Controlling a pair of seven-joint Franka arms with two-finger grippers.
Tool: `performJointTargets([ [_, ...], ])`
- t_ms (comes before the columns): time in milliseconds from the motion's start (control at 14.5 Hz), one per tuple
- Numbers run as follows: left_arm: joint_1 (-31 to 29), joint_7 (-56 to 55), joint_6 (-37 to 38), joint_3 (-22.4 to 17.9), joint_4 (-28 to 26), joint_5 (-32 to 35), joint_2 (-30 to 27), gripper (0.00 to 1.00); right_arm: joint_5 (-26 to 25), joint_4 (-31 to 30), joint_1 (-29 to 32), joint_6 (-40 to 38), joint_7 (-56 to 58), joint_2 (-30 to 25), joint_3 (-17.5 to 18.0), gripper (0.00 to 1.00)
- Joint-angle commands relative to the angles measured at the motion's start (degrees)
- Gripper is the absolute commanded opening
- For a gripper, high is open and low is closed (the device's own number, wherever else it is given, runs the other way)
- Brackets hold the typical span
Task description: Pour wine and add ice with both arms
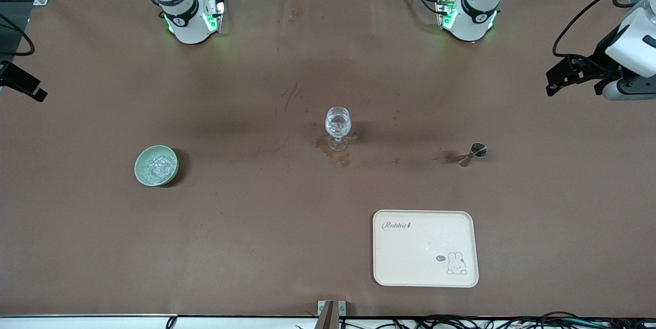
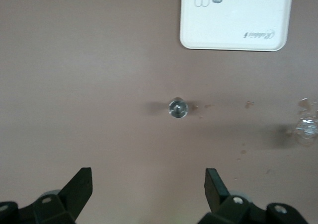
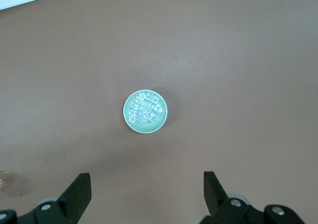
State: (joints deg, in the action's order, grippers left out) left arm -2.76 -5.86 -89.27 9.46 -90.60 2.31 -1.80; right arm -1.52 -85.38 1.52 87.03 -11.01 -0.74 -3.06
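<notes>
Both claws released, high above the table (image 1: 246,247).
Front: wine in stemmed glass (image 1: 338,127) mid-table; ice (image 1: 155,166) in green bowl (image 1: 139,171) toward the right arm's end. Left wrist: left claw (image 2: 149,188) spread over metal jigger (image 2: 178,108). Right wrist: right claw (image 3: 147,190) spread over the ice bowl.

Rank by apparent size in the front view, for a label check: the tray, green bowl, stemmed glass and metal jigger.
1. tray
2. green bowl
3. stemmed glass
4. metal jigger

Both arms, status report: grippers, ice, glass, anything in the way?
Left gripper open, high over the jigger. Right gripper open, high over the ice in the green bowl. Stemmed glass upright mid-table, spill marks around it.
</notes>
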Motion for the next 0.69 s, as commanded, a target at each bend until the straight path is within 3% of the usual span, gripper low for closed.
performJointTargets([
  [0,0.47,0.4,1.29,0.3,1.65,2.08,1.79,1.0,0.82,-1.89,0.77,0.16,0.73,-0.84,0.86,1.0],
  [344,-1.28,-0.73,0.85,-0.92,1.65,0.07,9.34,1.0,0.29,-13.47,0.86,8.48,2.13,-0.93,3.67,1.0],
  [619,-8.29,-8.71,-0.37,-1.28,1.65,-10.28,17.95,1.0,0.03,-27.45,0.5,25.61,2.22,-0.32,4.38,1.0],
])
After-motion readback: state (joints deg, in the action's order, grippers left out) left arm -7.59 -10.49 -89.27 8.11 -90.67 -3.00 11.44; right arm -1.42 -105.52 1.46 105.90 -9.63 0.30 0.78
